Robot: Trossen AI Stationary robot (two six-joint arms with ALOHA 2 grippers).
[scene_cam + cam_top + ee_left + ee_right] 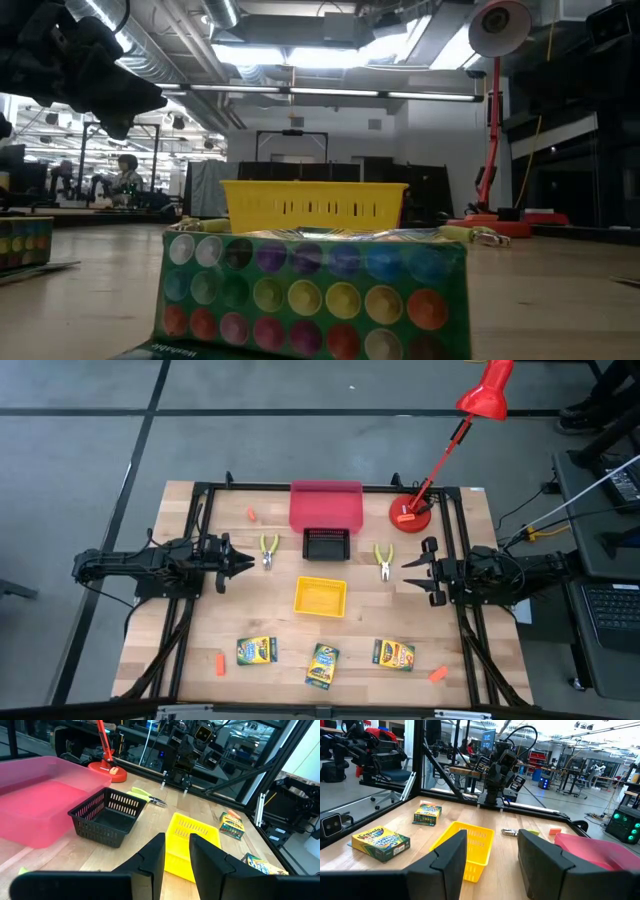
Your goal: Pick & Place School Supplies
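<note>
The left gripper (243,563) hangs over the bench's (200,622) left side with narrow, empty jaws, and the right gripper (408,572) hangs over the right side with jaws wide and holding nothing. Three crayon boxes (257,650) (321,665) (394,654) lie in a row along the near edge, below the yellow tray (320,596), while two pliers (269,550) (384,560) lie either side of the black tray (325,544) in front of the red tray (325,506). Orange-red pieces (250,513) (219,663) (437,674) lie scattered near the bench corners, well apart, and one more (406,516) sits on the red lamp's (447,450) base.
</note>
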